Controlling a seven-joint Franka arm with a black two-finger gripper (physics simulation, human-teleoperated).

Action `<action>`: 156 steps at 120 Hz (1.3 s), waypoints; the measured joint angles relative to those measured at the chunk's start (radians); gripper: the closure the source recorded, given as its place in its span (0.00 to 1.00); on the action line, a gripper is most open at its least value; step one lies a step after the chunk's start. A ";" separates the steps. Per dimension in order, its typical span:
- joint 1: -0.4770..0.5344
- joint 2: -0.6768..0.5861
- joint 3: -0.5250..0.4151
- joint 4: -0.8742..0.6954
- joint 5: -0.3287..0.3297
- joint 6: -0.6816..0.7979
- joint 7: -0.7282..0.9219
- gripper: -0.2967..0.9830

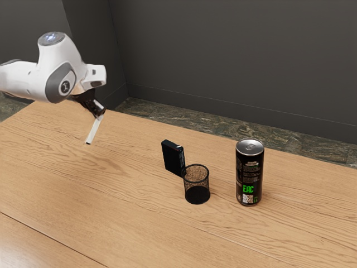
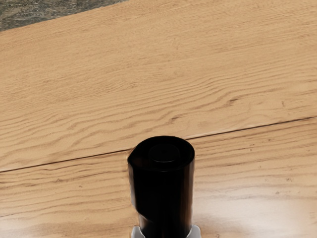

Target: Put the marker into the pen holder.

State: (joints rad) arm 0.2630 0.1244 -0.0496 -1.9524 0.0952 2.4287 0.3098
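My gripper (image 1: 99, 113) is up over the table's far left part in the exterior view, shut on the white marker (image 1: 93, 130). The marker hangs tilted below the fingertips, its dark end uppermost and its lower end clear of the wood. In the wrist view the marker (image 2: 163, 193) shows its black end at the lower edge, between the gripper's (image 2: 166, 232) two pale fingertips. The pen holder (image 1: 197, 184), a black mesh cup, stands upright near the middle of the exterior view, well to the right of the marker.
A small black box (image 1: 173, 158) stands upright right beside the pen holder, on its left in the exterior view. A tall black can (image 1: 249, 172) stands to the holder's right. All are on the wooden table (image 1: 134, 206), with a dark wall behind it.
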 joint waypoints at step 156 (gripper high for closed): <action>-0.189 -0.118 -0.352 -0.267 0.034 0.403 -0.292 0.85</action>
State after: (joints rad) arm 0.0741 0.0065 -0.4020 -2.2196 0.1296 2.8317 0.0174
